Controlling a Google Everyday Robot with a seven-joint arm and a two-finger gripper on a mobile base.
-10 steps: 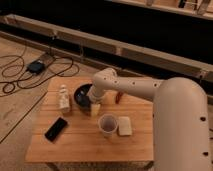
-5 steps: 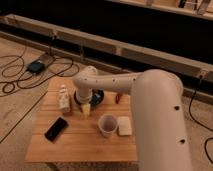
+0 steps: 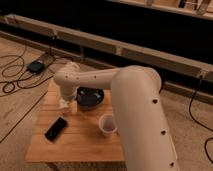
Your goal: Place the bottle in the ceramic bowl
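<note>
The bottle (image 3: 63,103) is a small cream-white shape at the table's back left, partly covered by my arm. The ceramic bowl (image 3: 90,98), dark and shallow, sits just to its right. My big white arm sweeps in from the lower right and bends down over both. My gripper (image 3: 70,105) hangs beneath the wrist, low between the bottle and the bowl's left rim and close beside the bottle. I cannot tell whether it touches the bottle. The bowl's inside looks dark and empty.
A pale cup (image 3: 106,125) stands on the wooden table (image 3: 75,145) in front of the bowl. A black phone (image 3: 56,128) lies at the front left. Cables and a dark box (image 3: 36,66) lie on the floor to the left.
The wrist has swung left from above the bowl to the bottle's side. My arm now covers the table's right part.
</note>
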